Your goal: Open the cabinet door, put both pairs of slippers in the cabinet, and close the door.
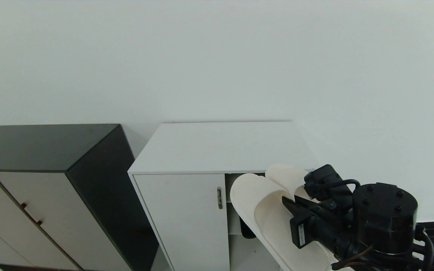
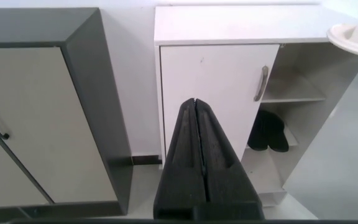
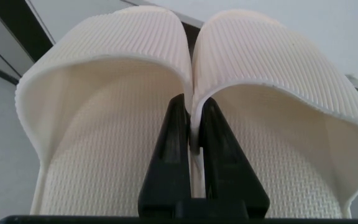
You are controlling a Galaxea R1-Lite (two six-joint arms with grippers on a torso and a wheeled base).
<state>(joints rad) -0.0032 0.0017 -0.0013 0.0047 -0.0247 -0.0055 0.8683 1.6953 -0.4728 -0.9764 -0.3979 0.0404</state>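
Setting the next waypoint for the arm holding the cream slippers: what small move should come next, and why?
Probably ease the right gripper forward and down into the white cabinet's open side. It is shut on the cream slippers, whose toes sit at the top front edge, outside; the shelf above the black slippers looks free.

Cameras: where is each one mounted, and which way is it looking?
Head view: on the robot's head, looking forward and down at the white cabinet; right gripper holding cream slippers shows.
Left wrist view: on the left wrist, facing the cabinet front; shut left gripper in the foreground.
Right wrist view: on the right wrist, looking along its gripper into the slippers.
Shared: head and left wrist views both show the cabinet's door and open side.
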